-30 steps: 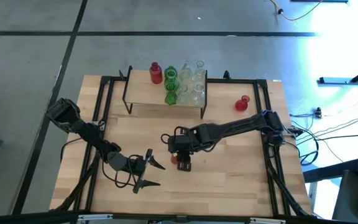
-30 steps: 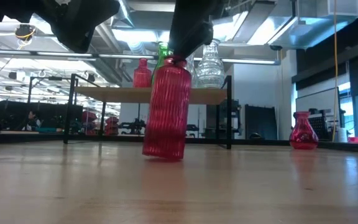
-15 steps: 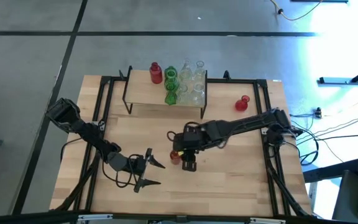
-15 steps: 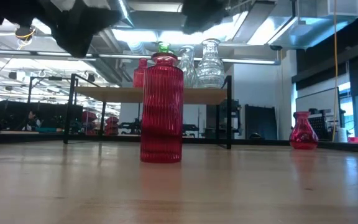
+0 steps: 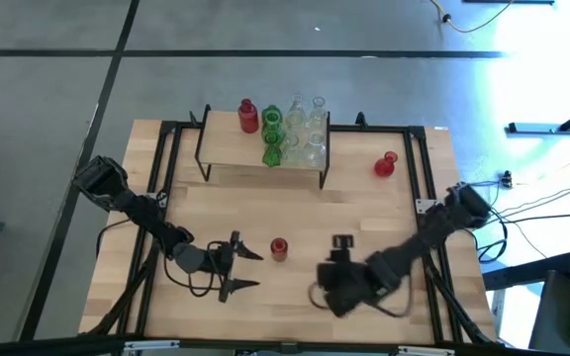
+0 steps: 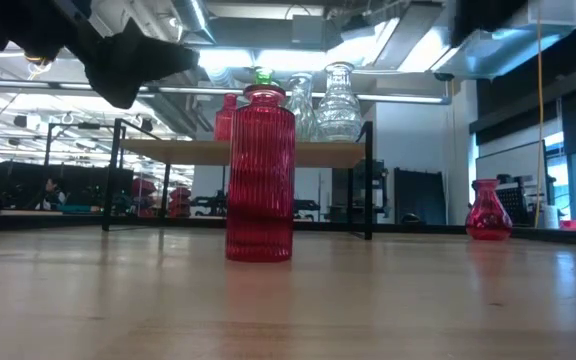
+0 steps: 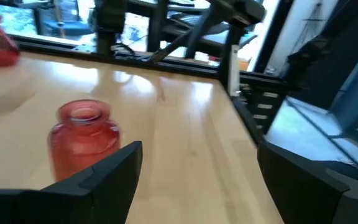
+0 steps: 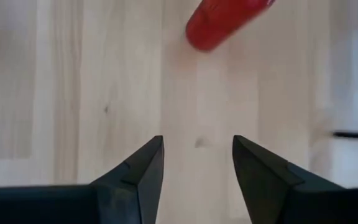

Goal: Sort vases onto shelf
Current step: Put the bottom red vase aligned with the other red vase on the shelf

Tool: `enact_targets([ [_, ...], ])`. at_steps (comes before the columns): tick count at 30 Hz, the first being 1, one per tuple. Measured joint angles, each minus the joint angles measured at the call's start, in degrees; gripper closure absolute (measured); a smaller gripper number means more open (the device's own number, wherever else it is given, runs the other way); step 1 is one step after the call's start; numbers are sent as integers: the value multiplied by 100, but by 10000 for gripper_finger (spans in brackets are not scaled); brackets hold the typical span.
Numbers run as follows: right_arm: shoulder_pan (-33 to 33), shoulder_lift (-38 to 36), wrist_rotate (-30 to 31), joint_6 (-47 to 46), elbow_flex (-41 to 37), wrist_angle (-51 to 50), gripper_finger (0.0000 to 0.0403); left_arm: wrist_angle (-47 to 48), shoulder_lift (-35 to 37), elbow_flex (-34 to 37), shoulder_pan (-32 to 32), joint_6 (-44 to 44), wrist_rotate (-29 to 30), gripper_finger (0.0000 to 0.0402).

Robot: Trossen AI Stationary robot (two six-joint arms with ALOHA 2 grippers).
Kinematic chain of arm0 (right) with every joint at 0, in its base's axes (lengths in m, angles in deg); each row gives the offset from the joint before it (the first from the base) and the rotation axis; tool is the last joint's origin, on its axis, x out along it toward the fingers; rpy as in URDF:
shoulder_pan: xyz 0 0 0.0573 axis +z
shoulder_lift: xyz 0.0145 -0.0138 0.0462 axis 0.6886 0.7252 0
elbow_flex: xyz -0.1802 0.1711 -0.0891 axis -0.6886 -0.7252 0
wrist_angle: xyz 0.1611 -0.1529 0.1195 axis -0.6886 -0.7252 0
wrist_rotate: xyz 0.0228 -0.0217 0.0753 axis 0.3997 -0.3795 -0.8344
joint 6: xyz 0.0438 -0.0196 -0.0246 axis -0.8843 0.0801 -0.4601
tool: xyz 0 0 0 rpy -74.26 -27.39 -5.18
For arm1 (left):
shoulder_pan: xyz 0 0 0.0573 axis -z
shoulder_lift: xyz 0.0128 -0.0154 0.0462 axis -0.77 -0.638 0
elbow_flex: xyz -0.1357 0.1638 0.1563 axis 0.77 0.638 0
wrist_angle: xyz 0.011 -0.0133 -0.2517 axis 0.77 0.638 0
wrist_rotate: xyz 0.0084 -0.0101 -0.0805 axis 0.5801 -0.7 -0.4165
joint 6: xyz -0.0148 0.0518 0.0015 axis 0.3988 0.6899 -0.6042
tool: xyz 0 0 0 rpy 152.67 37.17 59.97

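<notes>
A red ribbed vase (image 5: 279, 249) (image 6: 260, 175) stands upright on its base on the wooden table, touched by no gripper. My left gripper (image 5: 250, 269) (image 7: 197, 155) is open and close to its left; the vase (image 7: 82, 140) shows beside one finger, outside the gap. My right gripper (image 5: 340, 247) (image 8: 197, 146) hangs open over bare wood to the vase's right, toward the near edge, with nothing between its fingers. The shelf (image 5: 228, 143) (image 6: 188, 152) at the far side carries a red vase (image 5: 248, 117), green vases (image 5: 272, 138) and clear vases (image 5: 310, 129).
A small bulbous red vase (image 5: 385, 164) (image 6: 488, 210) stands on the table right of the shelf. Black frame rails (image 5: 171, 178) run along the table's left, right and far sides. Bare wood lies between the shelf and the grippers.
My right gripper has let go of the red ribbed vase's top, risen, and swung toward the table's near right. The vase, tilted a second ago, now stands upright on its base. My left gripper has turned a little in place.
</notes>
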Motion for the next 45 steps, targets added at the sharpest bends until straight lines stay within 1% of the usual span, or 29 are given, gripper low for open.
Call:
enact_targets([
  [4,456,-722,154,-791,-1502,966,227,51,0,0,-73,6,418,89],
  [8,762,-1537,452,-1324,-3195,2650,227,58,0,0,-401,32,436,89],
  [11,823,-1973,646,-1386,-4287,4123,227,60,0,0,-721,-60,175,89],
  [13,812,-2109,812,-1284,-4866,4966,227,60,0,-2,-884,-125,34,89],
  [16,806,-2144,1034,-1005,-5474,6089,227,235,0,-169,-987,-104,-52,89],
  [18,808,-2126,1078,-746,-5776,6718,227,381,-26,-339,-1027,-32,-60,89],
  [22,816,-2087,1053,-144,-6135,7640,227,449,-199,-581,-1182,161,101,89],
  [26,813,-2087,1006,-60,-6305,8175,227,450,-465,-804,-1317,221,203,89],
  [31,848,-2085,603,-85,-6311,8184,227,495,-612,-844,-1314,318,227,93],
  [33,850,-2086,586,-84,-6311,8187,227,550,-610,-798,-1287,314,233,97],
  [35,852,-2085,651,-85,-6311,8186,227,619,-614,-728,-1255,270,303,103],
  [39,848,-2085,977,-78,-6311,8183,227,600,-614,-680,-1256,207,302,114],
  [43,846,-2084,1080,-75,-6311,8182,227,595,-614,-680,-1266,205,-64,122],
  [45,846,-2082,1081,-75,-6311,8181,227,599,-614,-680,-1261,205,-104,125],
])
